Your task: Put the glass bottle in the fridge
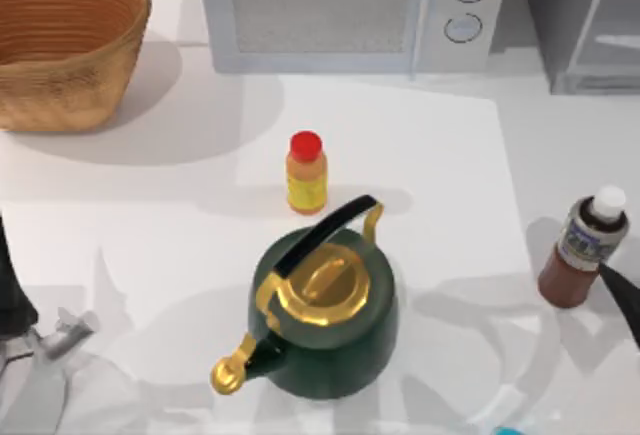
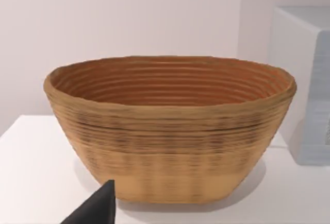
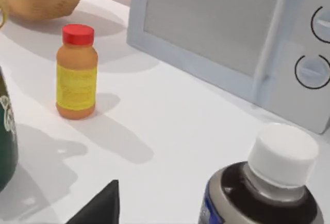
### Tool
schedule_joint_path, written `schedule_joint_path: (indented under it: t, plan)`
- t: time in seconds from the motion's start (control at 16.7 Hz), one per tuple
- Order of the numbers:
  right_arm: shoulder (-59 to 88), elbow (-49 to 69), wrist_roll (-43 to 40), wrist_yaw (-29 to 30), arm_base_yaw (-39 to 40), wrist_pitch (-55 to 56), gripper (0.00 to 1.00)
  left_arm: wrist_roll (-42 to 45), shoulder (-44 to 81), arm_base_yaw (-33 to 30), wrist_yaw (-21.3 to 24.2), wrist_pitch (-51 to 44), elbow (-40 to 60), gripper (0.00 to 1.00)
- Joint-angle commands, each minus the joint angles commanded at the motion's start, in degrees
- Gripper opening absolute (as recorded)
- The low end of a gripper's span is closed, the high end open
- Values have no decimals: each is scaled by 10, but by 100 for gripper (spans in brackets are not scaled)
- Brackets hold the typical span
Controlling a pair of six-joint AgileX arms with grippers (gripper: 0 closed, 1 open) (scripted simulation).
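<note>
You find the glass bottle standing upright on the table near its right edge, white cap up, with the grey-white label facing the top camera. The fridge stands at the table's far right corner, behind the bottle and well apart from it, beside the microwave. The right gripper is at the table's right edge, with one dark finger just beside the bottle's lower right side; you cannot tell whether its fingers are spread or closed, nor whether the finger touches the glass. In the right wrist view the bottle's cap and shoulder sit close to the camera. The left gripper is parked at the table's left edge, in front of the woven basket, and its state cannot be told either. A green kettle with gold trim stands mid-table, and an orange-yellow bottle with a red cap stands upright just behind it.
</note>
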Motion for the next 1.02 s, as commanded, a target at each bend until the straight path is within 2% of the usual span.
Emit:
schedule_joint_path:
  t: [0.18, 0.42, 1.02]
  plan:
    - [152, 21, -23, -69, -41, 80, 100, 0, 0, 0, 0, 0, 0, 100]
    - [271, 38, -39, -111, -71, 121, 100, 0, 0, 0, 0, 0, 0, 100]
    - [292, 47, -37, -119, -73, 119, 100, 0, 0, 0, 0, 0, 0, 100]
